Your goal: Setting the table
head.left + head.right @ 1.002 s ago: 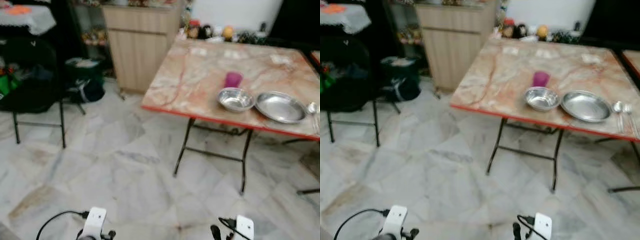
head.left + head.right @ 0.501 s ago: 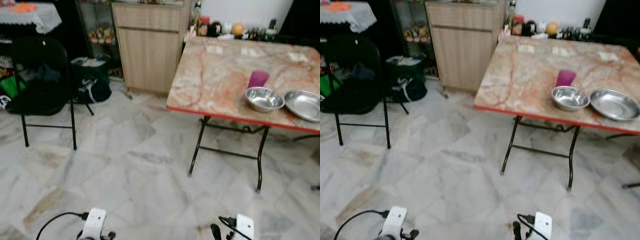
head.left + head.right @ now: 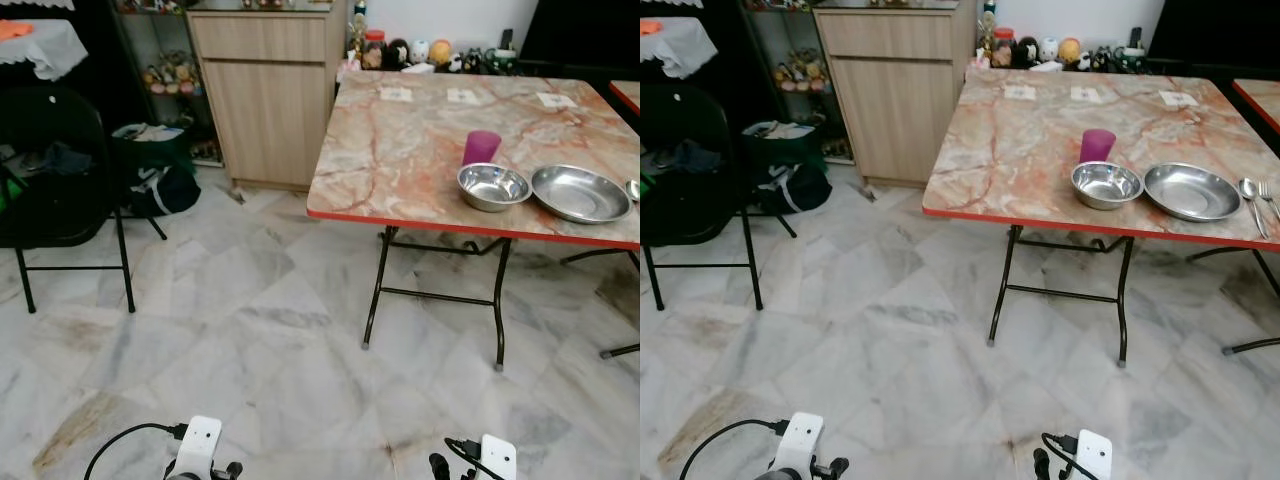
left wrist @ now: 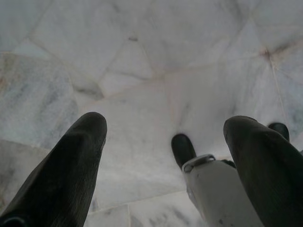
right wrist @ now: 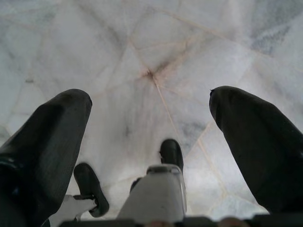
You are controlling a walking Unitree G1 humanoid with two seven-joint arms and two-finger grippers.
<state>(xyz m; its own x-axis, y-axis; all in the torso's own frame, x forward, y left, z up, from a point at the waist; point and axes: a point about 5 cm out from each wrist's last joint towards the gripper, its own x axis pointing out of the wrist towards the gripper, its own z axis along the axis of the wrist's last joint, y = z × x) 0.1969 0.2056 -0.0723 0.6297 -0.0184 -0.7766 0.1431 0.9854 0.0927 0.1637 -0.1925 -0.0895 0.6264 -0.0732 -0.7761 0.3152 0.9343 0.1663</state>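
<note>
Both claws (image 4: 163, 156) (image 5: 149, 142) agape, low, well apart from table (image 3: 1040, 160).

text: none legible | labels: none legible | brands, numbers, signs: none

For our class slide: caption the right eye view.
Marble-topped table set with purple cup, steel bowl and plate.

**Cut off, hidden or too small to read**

Spoon (image 3: 632, 188) cut by the left eye view's right edge. Table's (image 3: 1030, 150) near right corner runs out of frame; a second table (image 3: 1258, 98) shows just a red-edged sliver. Small jars and figures (image 3: 1040, 48) behind the table too small to identify. Paper slips (image 3: 1085, 94) on the tabletop unreadable. Folding chair (image 3: 685, 170) cut by the left edge.
</note>
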